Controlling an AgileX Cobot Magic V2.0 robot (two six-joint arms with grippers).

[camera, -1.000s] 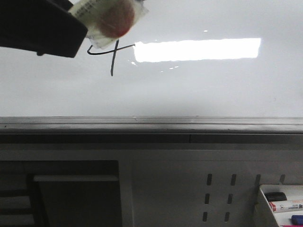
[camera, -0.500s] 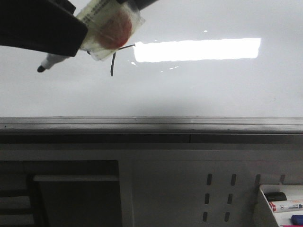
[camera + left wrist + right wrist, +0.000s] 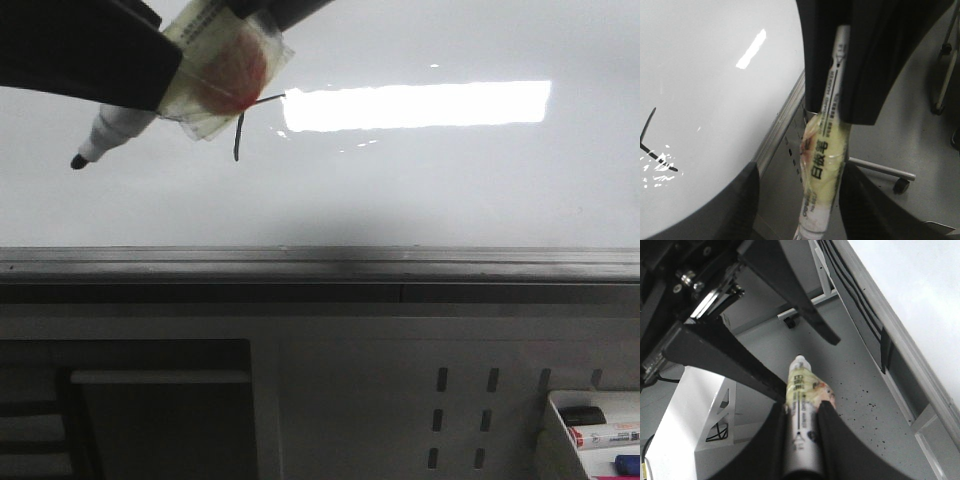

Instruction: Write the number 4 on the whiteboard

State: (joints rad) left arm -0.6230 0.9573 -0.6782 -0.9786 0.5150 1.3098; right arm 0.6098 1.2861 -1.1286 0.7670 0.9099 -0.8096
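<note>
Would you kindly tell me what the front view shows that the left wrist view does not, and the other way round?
Only the front view shows the marker's black tip, hanging to the left of the written strokes, and the tray of spare pens at lower right. Only the left wrist view shows a chair wheel on the grey floor. Both show the whiteboard, its grey edge rail, part of the number 4 and the marker's yellowish wrap.
</note>
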